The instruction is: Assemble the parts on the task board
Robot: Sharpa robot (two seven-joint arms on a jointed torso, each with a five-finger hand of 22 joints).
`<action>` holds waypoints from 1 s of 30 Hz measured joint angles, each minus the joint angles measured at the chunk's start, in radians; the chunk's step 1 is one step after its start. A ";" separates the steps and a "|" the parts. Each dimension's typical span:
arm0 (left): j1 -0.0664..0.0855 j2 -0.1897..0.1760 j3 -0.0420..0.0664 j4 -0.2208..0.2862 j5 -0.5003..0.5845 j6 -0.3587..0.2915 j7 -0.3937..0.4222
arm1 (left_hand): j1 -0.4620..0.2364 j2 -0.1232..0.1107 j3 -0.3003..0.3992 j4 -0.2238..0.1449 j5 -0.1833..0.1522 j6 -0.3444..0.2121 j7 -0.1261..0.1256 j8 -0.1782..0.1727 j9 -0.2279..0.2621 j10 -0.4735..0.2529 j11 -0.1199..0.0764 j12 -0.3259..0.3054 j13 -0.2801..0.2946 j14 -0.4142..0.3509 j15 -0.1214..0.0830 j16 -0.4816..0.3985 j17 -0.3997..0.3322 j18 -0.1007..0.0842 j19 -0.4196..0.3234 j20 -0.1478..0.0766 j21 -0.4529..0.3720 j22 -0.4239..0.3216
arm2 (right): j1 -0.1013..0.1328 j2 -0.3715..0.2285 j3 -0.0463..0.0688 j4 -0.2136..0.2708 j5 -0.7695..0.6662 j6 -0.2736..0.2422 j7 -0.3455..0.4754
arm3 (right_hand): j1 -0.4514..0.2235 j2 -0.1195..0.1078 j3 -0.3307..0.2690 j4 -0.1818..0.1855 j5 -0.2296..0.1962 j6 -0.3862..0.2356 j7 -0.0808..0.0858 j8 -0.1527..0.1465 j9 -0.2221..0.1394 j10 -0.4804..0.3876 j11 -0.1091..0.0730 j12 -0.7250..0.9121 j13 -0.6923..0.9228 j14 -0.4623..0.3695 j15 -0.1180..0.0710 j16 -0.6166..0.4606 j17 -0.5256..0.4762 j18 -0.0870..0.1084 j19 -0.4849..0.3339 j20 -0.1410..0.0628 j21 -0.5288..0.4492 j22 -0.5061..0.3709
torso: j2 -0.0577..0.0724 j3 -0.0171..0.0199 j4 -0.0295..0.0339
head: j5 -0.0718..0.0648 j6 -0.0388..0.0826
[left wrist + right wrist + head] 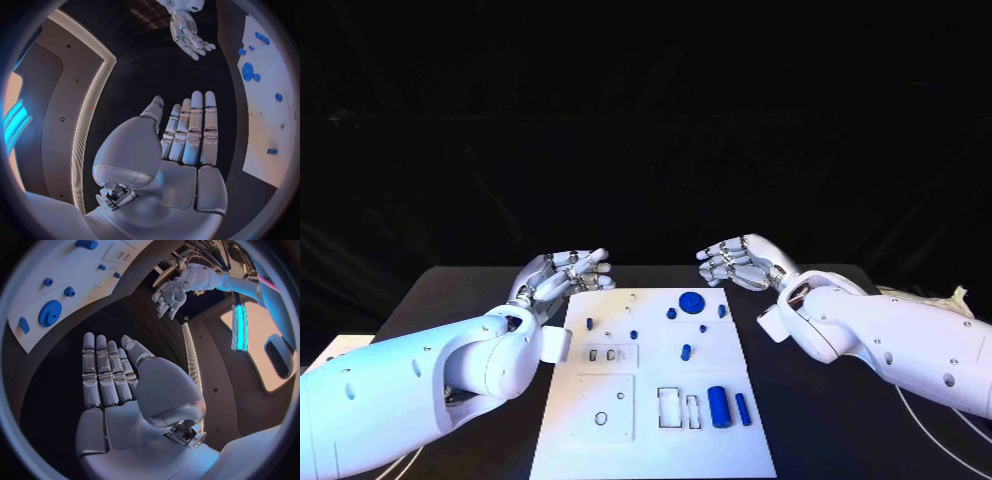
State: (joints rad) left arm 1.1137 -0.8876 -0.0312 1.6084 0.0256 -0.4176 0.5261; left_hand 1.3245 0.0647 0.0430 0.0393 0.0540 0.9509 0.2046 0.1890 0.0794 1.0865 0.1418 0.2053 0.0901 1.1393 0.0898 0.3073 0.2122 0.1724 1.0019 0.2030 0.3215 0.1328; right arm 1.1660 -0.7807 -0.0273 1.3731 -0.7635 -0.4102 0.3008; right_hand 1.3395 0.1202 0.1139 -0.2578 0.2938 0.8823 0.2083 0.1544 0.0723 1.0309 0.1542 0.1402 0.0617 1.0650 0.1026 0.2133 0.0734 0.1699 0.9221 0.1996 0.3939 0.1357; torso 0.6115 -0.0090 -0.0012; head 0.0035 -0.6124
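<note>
The white task board (653, 420) lies in the middle of the black table, seen also as the task board (275, 120) and the task board (69, 270). Small blue parts lie on it: a blue gear (691, 300), a blue cylinder (718, 406), a thin blue peg (743, 409) and several small studs. My left hand (564, 272) hovers at the board's far left corner, fingers partly curled and close together, holding nothing. My right hand (740, 262) hovers past the board's far right corner, also empty with fingers extended. In the wrist views, the left hand (187, 130) and the right hand (109, 375) show flat, bare palms.
White cables (935, 300) lie along the table's right edge. A pale object (336, 348) sits at the table's left edge. Black cloth hangs behind the table.
</note>
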 measured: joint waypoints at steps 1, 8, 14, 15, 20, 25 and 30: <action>0.001 -0.009 0.000 0.015 -0.001 0.007 -0.001 | 0.002 -0.002 0.002 -0.002 0.000 0.010 -0.006 0.000 -0.001 0.019 -0.007 0.000 0.002 0.023 -0.007 0.007 0.011 0.000 0.019 -0.006 0.001 0.000 | 0.003 -0.001 0.002 0.003 -0.044 0.000 -0.007 | -0.003 -0.006 0.010 -0.005 0.000 0.018 -0.003 0.000 0.000 0.023 -0.006 -0.004 0.000 0.026 -0.008 0.001 0.003 0.000 0.019 -0.008 0.014 0.005 | 0.006 -0.0001 0.0023 | -0.002 0.000; 0.010 -0.073 0.002 0.132 -0.010 0.046 -0.015 | 0.010 -0.002 0.002 -0.002 0.000 0.039 -0.021 -0.033 -0.007 0.066 -0.028 -0.036 0.002 0.118 -0.040 0.079 0.095 0.000 0.116 -0.042 0.039 0.014 | 0.024 -0.003 0.015 0.033 -0.410 0.009 -0.104 | -0.021 -0.050 0.063 -0.020 -0.011 0.110 -0.027 -0.009 -0.001 0.145 -0.039 -0.027 0.002 0.171 -0.050 0.016 0.029 0.000 0.100 -0.055 0.118 0.055 | 0.053 -0.0065 0.0176 | -0.021 0.005; 0.018 -0.112 0.003 0.209 -0.012 0.067 -0.023 | 0.010 -0.002 0.002 -0.002 0.000 0.046 -0.021 -0.054 -0.009 0.071 -0.026 -0.060 0.001 0.123 -0.045 0.128 0.152 -0.001 0.135 -0.050 0.048 0.022 | 0.045 -0.002 0.022 0.060 -0.682 0.030 -0.210 | -0.061 -0.110 0.117 -0.020 -0.015 0.187 -0.066 -0.047 -0.001 0.258 -0.086 -0.068 0.007 0.389 -0.111 0.094 0.126 0.000 0.215 -0.112 0.313 0.159 | 0.095 -0.0140 0.0326 | -0.034 0.018; 0.019 -0.117 0.003 0.222 -0.012 0.070 -0.024 | 0.010 -0.002 0.002 -0.002 0.000 0.046 -0.021 -0.056 -0.009 0.071 -0.026 -0.065 0.001 0.123 -0.045 0.133 0.159 -0.001 0.135 -0.050 0.048 0.023 | 0.049 -0.001 0.024 0.065 -0.728 0.036 -0.230 | -0.067 -0.117 0.126 -0.018 -0.017 0.188 -0.068 -0.053 -0.001 0.262 -0.091 -0.069 0.009 0.397 -0.116 0.111 0.145 0.000 0.226 -0.116 0.335 0.171 | 0.101 -0.0151 0.0351 | -0.035 0.020; 0.021 -0.131 0.004 0.256 -0.011 0.081 -0.028 | 0.010 -0.002 0.002 -0.002 0.000 0.050 -0.017 -0.064 -0.009 0.071 -0.026 -0.072 0.001 0.121 -0.044 0.142 0.176 -0.001 0.134 -0.050 0.053 0.025 | 0.063 0.004 0.030 0.085 -0.876 0.064 -0.303 | -0.094 -0.143 0.157 -0.003 -0.036 0.186 -0.077 -0.082 -0.002 0.268 -0.097 -0.073 0.011 0.402 -0.124 0.216 0.235 0.000 0.260 -0.128 0.415 0.220 | 0.128 -0.0221 0.0475 | -0.048 0.026; 0.022 -0.142 0.004 0.273 -0.010 0.086 -0.031 | 0.010 -0.002 0.002 -0.002 0.000 0.050 -0.017 -0.070 -0.009 0.071 -0.026 -0.078 0.000 0.119 -0.041 0.151 0.187 -0.001 0.138 -0.046 0.053 0.026 | 0.074 0.007 0.033 0.096 -0.970 0.094 -0.359 | -0.123 -0.173 0.188 0.025 -0.052 0.178 -0.084 -0.087 -0.002 0.233 -0.108 -0.073 0.011 0.400 -0.126 0.372 0.339 -0.015 0.351 -0.130 0.632 0.498 | 0.146 -0.0273 0.0581 | -0.058 0.028; 0.022 -0.151 0.004 0.278 -0.010 0.088 -0.034 | 0.010 -0.002 0.002 -0.002 0.000 0.050 -0.017 -0.074 -0.009 0.071 -0.026 -0.078 0.000 0.113 -0.040 0.157 0.196 -0.001 0.138 -0.046 0.053 0.028 | 0.083 0.010 0.037 0.108 -1.036 0.120 -0.400 | -0.142 -0.193 0.216 0.053 -0.054 0.178 -0.084 -0.087 0.000 0.195 -0.097 -0.073 0.016 0.400 -0.126 0.532 0.479 -0.039 0.395 -0.125 0.783 0.702 | 0.159 -0.0317 0.0668 | -0.065 0.027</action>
State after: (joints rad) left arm 1.1355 -1.0390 -0.0273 1.8867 0.0158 -0.3293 0.4924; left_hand 1.3344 0.0631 0.0454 0.0371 0.0539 1.0005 0.1873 0.1151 0.0705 1.1579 0.1160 0.1271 0.0898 1.2527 0.0497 0.4646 0.4080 0.1718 1.1399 0.1568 0.3746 0.1604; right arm 1.2491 -0.7710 0.0094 1.4812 -1.7993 -0.2907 -0.0994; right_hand 1.1978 -0.0729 0.3296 -0.2049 0.2396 1.0606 0.1247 0.0671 0.0722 1.2256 0.0572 0.0672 0.0779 1.4647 -0.0236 0.7451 0.5519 0.1305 1.3175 0.0745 1.1765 0.8377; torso 0.7708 -0.0407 0.0656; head -0.0613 -0.5851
